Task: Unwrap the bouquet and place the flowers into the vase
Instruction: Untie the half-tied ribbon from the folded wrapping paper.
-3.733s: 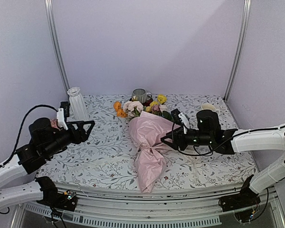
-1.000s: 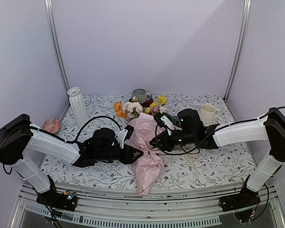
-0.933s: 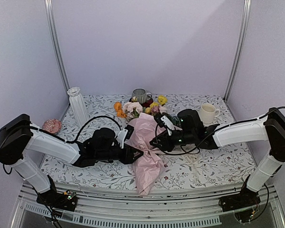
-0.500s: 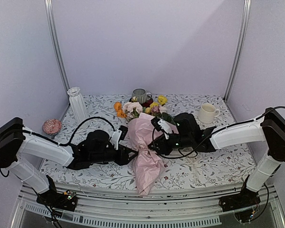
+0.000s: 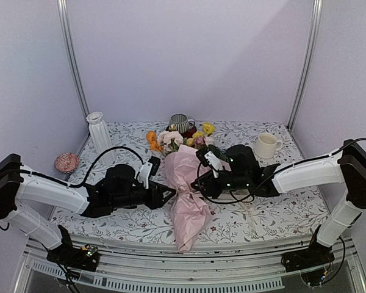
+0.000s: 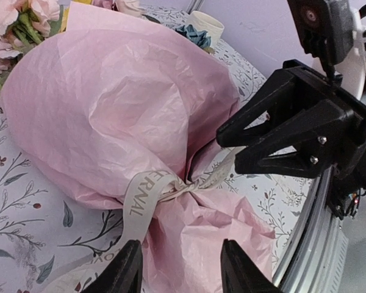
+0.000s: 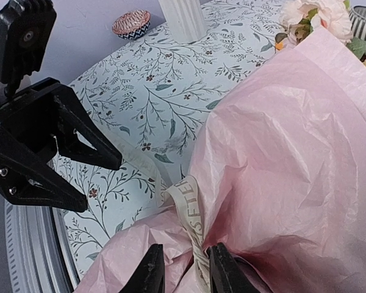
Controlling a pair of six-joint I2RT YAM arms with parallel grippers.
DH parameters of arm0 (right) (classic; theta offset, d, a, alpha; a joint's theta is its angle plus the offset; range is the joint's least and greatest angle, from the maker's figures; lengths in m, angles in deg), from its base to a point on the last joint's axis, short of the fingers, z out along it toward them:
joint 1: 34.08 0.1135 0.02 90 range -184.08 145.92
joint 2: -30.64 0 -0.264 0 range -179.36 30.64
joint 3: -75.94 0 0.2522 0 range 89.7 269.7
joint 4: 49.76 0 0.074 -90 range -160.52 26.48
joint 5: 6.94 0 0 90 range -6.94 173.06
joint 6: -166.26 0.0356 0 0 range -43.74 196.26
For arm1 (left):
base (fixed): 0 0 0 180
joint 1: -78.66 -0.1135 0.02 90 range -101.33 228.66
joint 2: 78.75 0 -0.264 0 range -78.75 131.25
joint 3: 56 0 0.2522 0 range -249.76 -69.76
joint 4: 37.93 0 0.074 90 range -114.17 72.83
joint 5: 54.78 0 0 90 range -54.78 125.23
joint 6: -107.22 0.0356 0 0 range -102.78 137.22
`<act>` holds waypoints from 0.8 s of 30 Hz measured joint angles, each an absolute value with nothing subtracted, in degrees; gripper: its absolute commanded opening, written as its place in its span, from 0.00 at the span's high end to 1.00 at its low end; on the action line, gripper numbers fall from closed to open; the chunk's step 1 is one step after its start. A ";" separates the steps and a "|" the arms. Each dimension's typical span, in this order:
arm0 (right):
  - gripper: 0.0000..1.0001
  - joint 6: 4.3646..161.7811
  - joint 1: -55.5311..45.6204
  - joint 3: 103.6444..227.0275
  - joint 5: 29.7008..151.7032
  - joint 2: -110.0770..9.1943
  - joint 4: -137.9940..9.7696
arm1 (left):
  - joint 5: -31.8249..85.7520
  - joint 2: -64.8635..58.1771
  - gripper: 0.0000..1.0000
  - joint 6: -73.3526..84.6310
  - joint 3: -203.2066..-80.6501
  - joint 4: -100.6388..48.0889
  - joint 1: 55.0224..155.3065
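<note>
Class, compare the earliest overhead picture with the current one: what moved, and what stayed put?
The left hand left its spot near the vase and swung right to the bouquet at its ribbon. The right hand edged left to the same tie, uncovering the cream mug. No clear grip yet. The bouquet is still tied and lying flat; vase and striped mug unmoved.

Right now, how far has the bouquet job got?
Nothing looks finished: the bouquet lies wrapped on the table, its ribbon tied, and the white vase at the back left holds no flowers. In hand: the left claw and right claw, both open, flank the ribbon knot from opposite sides. Left: untie, unwrap, move the flowers into the vase.
</note>
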State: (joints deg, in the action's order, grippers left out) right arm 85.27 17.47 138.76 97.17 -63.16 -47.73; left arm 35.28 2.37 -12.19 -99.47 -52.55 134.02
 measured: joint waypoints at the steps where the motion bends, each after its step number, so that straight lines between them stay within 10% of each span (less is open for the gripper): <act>1: 0.73 85.14 17.51 138.76 97.19 -63.53 -47.59 | 35.10 2.61 0.55 -12.36 -99.50 -52.55 134.02; 14: 0.76 82.21 17.66 141.58 99.11 -71.22 -48.21 | 34.38 9.91 0.56 -14.42 -100.89 -52.31 134.02; 24: 0.96 80.90 18.30 144.81 97.89 -73.32 -49.78 | 33.36 12.86 0.57 -14.42 -103.78 -50.52 134.02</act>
